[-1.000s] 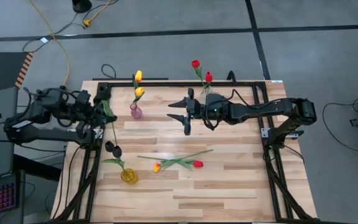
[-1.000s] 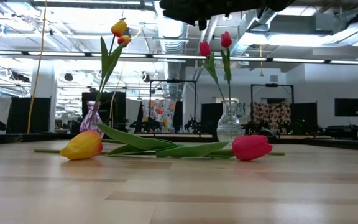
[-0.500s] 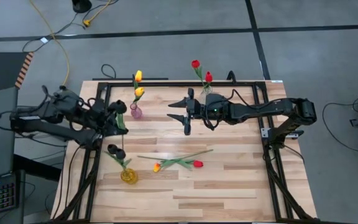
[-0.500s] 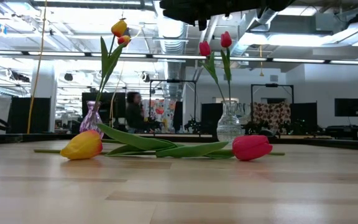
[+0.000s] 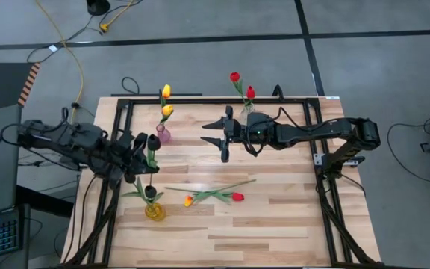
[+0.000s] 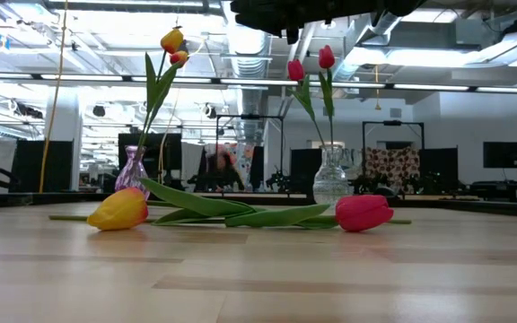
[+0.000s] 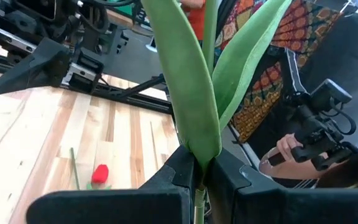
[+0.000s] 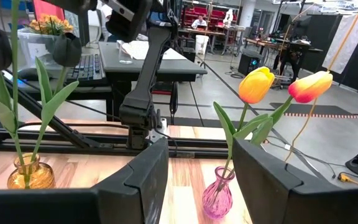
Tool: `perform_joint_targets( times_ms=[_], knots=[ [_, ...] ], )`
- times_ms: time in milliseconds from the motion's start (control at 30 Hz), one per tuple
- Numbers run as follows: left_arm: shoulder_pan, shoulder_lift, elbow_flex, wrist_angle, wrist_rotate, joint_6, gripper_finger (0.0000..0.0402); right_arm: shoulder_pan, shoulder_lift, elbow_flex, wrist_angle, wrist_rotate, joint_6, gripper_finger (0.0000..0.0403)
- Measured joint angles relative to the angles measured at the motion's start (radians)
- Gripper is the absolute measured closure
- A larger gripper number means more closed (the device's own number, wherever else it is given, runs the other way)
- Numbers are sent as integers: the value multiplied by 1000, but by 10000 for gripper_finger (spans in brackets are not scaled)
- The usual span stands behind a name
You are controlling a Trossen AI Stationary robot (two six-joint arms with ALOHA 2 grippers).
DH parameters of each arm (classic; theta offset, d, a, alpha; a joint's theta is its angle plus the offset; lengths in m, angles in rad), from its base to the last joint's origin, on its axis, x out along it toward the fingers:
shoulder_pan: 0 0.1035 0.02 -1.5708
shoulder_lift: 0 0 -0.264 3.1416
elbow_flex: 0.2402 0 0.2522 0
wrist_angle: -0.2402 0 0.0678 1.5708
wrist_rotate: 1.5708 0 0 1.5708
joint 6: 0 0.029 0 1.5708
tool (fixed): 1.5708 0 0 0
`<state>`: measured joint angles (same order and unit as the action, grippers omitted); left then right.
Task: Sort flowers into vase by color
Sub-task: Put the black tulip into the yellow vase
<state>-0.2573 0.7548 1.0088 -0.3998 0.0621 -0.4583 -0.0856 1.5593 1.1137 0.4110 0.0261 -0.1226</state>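
The left gripper (image 5: 142, 146), pinching a near-black tulip (image 5: 153, 142) by its stem, has swung it over the table toward the amber vase (image 5: 154, 211), so the drop is probably next, while the right gripper (image 5: 216, 134) waits spread open.

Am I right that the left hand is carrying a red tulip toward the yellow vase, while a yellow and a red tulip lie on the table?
Not quite: the tulip pinched in the left hand is near-black, not red, as the high view shows. The rest stands: it is near the yellow vase, and a yellow tulip and a red tulip lie on the table.
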Motion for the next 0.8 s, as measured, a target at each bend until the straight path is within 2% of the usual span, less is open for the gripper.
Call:
perform_joint_targets(
  times_ms=[533, 800],
  knots=[
    [-282, 2, 0, -83, -396, -10, 393, 0, 0, 0, 0, 0, 0, 198],
    [-412, 47, 0, -111, -603, -41, 393, 0, 0, 0, 0, 0, 1, 198]
  ],
)
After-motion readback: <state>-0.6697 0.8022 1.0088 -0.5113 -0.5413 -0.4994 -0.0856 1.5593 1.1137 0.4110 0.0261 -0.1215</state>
